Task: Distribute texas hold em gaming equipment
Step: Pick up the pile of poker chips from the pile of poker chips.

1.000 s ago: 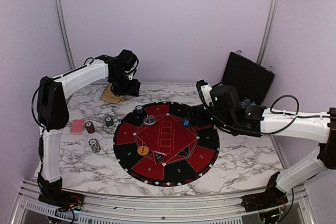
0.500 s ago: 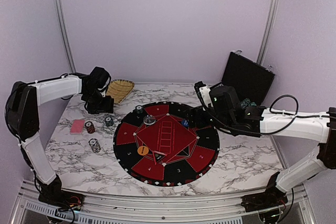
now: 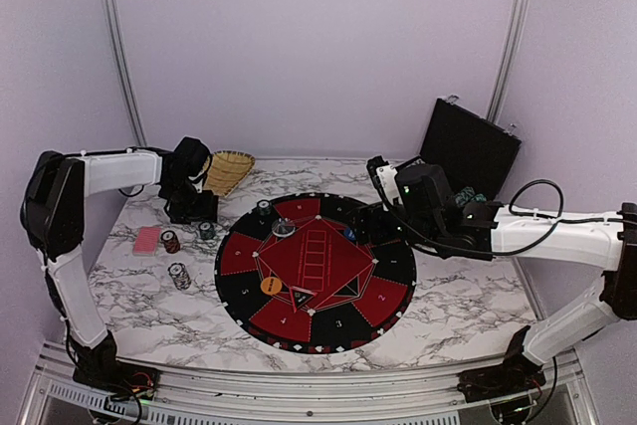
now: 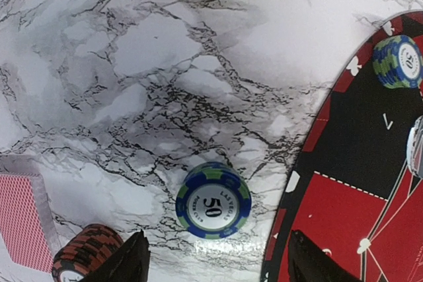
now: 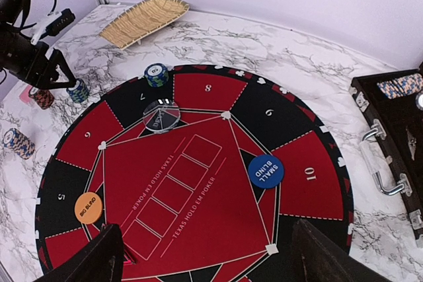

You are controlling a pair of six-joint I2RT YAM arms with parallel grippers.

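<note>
Chips first: a blue-and-green chip stack [image 4: 213,201] marked 50 is sitting on the marble table [image 4: 132,64], just off the rim of the round red-and-black mat [image 4: 344,216], and we are looking straight down on it from the left wrist. The left gripper [image 4: 218,255] is hovering over that spot with its jaws spread wide and nothing in its hold. The stack is showing between its two fingertips and just ahead of them.

To the stack's left, a red-and-black chip stack [image 4: 82,255] is peeking in at the frame's edge. Just past that, the pink-red-backed cards [image 4: 20,219] are lying flat on the marble. From the top camera we are also seeing a third chip stack [image 3: 179,275] standing apart from these, nearer the arm bases.

Over on the mat, a second blue-and-green stack [image 5: 156,74] is resting on the black segment numbered 7. The clear disc [image 5: 162,115] is lying just inside it, at an edge of the red square. The blue SMALL BLIND disc [image 5: 266,171] is sitting beside segment 10, and the orange BIG BLIND disc [image 5: 88,207] is sitting near segment 5.

The right gripper [image 5: 208,249] is hanging above the mat, fingers wide apart, carrying nothing.

Further out, a woven tray [image 5: 143,20] is lying at the far left of the table, and the black case [image 5: 390,130] is standing open on the right with more chips inside
</note>
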